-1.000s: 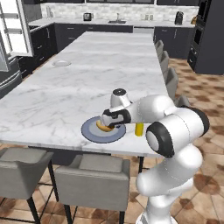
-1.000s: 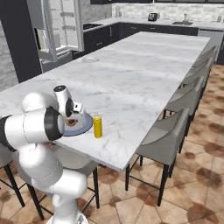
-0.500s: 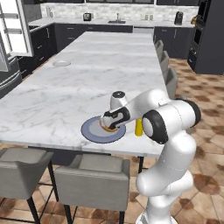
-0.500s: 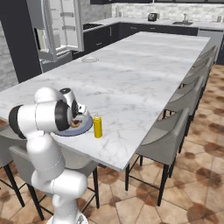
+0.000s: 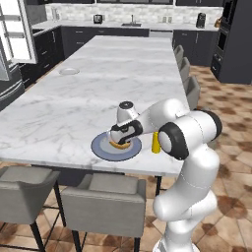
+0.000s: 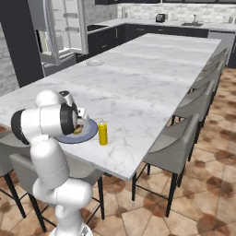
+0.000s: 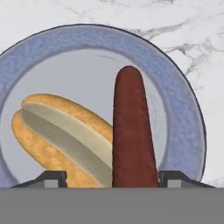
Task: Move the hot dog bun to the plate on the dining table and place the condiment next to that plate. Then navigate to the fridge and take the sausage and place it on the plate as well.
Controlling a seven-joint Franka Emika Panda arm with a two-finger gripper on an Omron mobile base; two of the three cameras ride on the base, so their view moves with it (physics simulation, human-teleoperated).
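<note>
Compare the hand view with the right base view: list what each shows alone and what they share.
Hand view alone: the sausage lying across the end of the bun's pale split, with the gripper jaws standing open either side of it.
Right base view alone: the condiment upright beside the plate, the stools, the open fridge.
Shared: plate, hot dog bun, marble dining table.

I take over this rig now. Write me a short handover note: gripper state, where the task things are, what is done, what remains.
Gripper: open, low over the plate, sausage between its fingertips.
Plate: on the dining table, near edge.
Hot dog bun: on the plate.
Sausage: over the plate, across the bun's end; whether it rests there, I cannot tell.
Condiment: upright on the table beside the plate.
Done: bun and condiment placed.
Left: confirm the sausage lies there, lift the arm away.
</note>
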